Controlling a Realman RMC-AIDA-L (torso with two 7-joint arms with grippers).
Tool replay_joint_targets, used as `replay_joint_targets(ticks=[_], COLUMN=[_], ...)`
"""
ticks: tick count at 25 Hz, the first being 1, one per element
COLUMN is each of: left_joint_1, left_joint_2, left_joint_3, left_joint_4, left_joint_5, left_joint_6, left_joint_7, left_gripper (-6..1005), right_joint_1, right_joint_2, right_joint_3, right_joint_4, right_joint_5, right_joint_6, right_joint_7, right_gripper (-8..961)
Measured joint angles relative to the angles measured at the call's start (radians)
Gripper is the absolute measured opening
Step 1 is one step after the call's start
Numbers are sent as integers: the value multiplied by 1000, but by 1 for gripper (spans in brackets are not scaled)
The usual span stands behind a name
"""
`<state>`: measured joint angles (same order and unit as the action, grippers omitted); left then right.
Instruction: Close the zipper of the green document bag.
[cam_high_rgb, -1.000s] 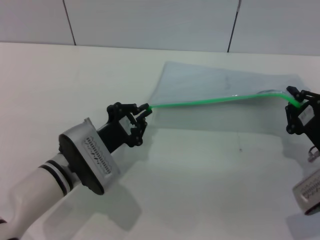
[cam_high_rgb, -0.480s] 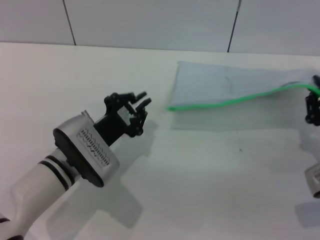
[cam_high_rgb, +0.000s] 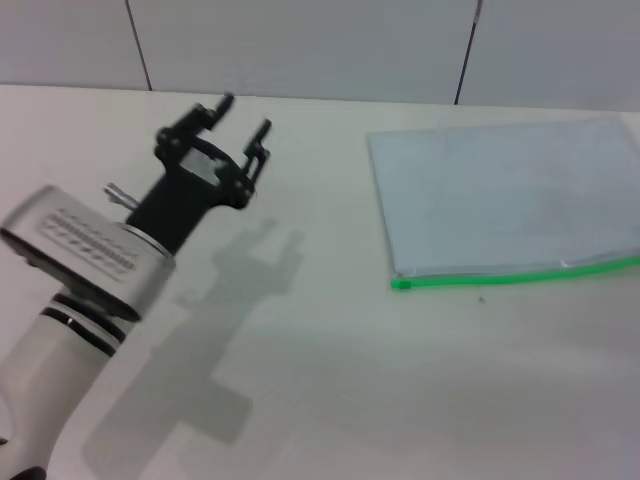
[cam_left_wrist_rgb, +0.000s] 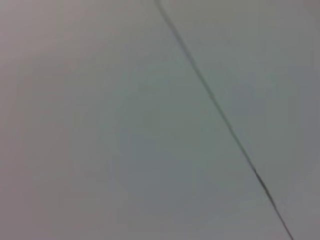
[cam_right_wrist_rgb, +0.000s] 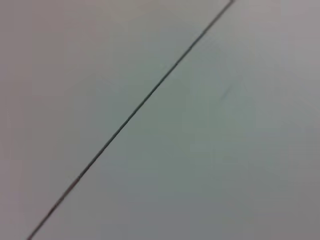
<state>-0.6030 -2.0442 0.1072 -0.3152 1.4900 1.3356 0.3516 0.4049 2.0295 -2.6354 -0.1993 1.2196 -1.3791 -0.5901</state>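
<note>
The green document bag lies flat on the white table, towards the right side of the head view, and its right end is cut off by the picture's edge. The zipper runs as a bright green strip along the bag's near long edge, from a small green end tab at its left corner out to the right edge of the view. The slider cannot be made out; a faint pale spot on the strip near its right end may be it, but that is unsure.

The left gripper is raised over the left part of the table, well apart from the bag, its two fingers partly open and holding nothing. The right gripper does not show in the head view. Both wrist views show only a plain pale surface crossed by one dark seam line.
</note>
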Motion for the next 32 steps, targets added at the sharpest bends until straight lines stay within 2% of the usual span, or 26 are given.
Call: replay_joint_targets(ticks=[3, 7, 11, 16, 22, 23, 28, 32], left_joint_1=[7, 13, 16, 22, 26, 26, 24, 21], left_joint_2=[1, 3, 3, 7, 8, 7, 6, 6], left_joint_3=[-4, -5, -5, 0, 3, 6, 8, 8], left_joint_4=[2, 10, 44, 90, 95, 96, 95, 94], left_joint_5=[-28, -33, -38, -38, -36, -33, -32, -23], left_joint_6=[77, 130, 178, 195, 220, 220, 222, 222], left_joint_7=[-119, -209, -395, -584, -605, -605, -605, -605], left_gripper=[440, 450, 451, 450, 463, 466, 479, 636], right_joint_1=[-6, -10, -4, -3, 1, -3, -6, -6], right_joint_2=[1, 2, 0, 1, 0, 1, 0, 0], right_joint_3=[0, -6, -19, -48, -92, -113, -136, -142], right_joint_4=[0, -13, -21, -23, -24, -24, -25, -25], right_joint_5=[0, -1, -16, -46, -50, -50, -50, -51], right_joint_6=[-53, -106, -139, -224, -262, -309, -374, -376], right_joint_7=[116, 320, 533, 616, 627, 637, 647, 647], right_gripper=[532, 703, 873, 890, 888, 888, 886, 885])
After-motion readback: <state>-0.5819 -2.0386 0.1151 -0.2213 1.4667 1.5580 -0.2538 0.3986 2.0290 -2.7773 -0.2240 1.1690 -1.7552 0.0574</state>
